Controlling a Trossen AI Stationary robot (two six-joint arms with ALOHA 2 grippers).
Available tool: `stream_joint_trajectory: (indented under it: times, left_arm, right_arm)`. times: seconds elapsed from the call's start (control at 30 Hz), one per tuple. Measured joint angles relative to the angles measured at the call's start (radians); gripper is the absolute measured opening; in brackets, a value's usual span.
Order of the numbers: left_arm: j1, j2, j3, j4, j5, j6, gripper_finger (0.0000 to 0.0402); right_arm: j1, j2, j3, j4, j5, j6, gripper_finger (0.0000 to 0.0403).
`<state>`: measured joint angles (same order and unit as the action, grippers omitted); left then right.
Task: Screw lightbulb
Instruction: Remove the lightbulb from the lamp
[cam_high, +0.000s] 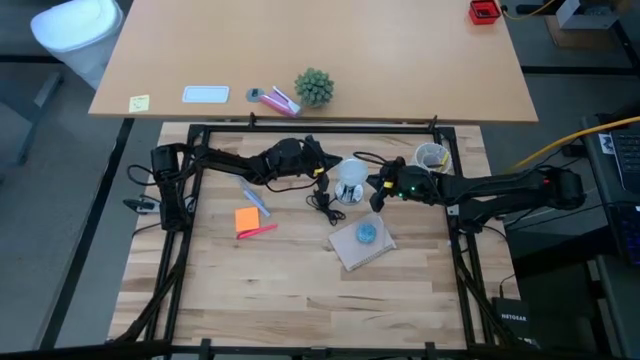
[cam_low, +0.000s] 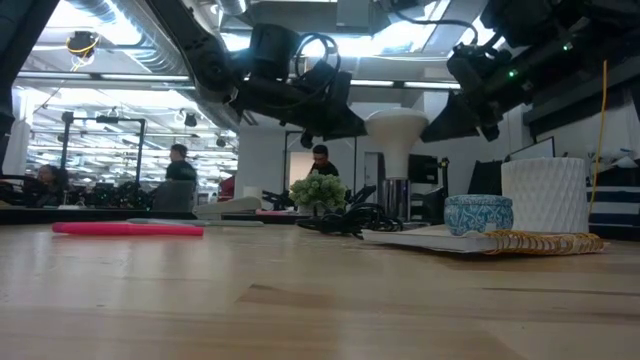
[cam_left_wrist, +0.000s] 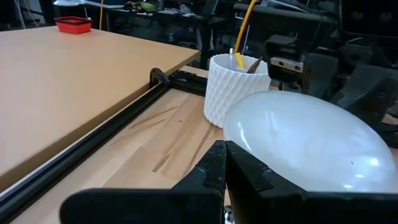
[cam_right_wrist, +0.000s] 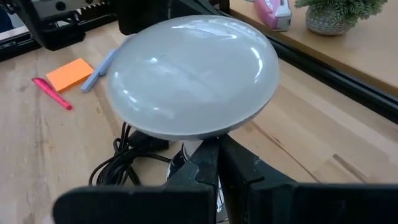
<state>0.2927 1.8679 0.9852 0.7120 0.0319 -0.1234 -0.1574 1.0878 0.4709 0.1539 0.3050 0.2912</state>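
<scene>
The lightbulb stands upright near the middle of the wooden table, a frosted white dome that looks broad and flattened from the wrist cameras and mushroom-shaped from table height, narrowing downward toward a darker stem. Its screw base is hard to make out; it may already sit in the socket below, but the views do not settle that.

Just beside the lightbulb on one side is the left gripper, its two dark fingers pressed together with nothing between them, their tips right at the edge of the dome. On the opposite side of the lightbulb is the right gripper, fingers likewise closed on nothing and pointing in under the dome's rim.

A tangle of black cord lies on the table at the foot of the lightbulb. Behind the lightbulb, near the right gripper, stands a white textured cup holding pencils. In front of the lightbulb lies a notebook with a small blue round container on it. To the left-arm side of the lightbulb, farther off, lie an orange sticky pad, a pink pen and a pale blue pen.
</scene>
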Motion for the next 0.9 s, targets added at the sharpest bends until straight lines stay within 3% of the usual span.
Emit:
stream_joint_trajectory:
  times: [0.37, 0.67, 0.9]
  left_arm:
    - [-0.013, 0.0, 0.0, -0.042, 0.036, -0.006, 0.0]
    - [-0.048, 0.0, -0.002, -0.069, 0.016, 0.005, 0.0]
    - [-0.067, -0.001, -0.002, -0.066, -0.011, 0.019, 0.0]
  right_arm:
    - [-0.002, 0.0, 0.002, -0.065, 0.105, 0.064, 0.0011]
    - [-0.001, 0.007, 0.004, -0.042, 0.102, 0.064, 0.0011]
    - [-0.001, 0.081, 0.004, 0.041, -0.019, 0.064, 0.0011]
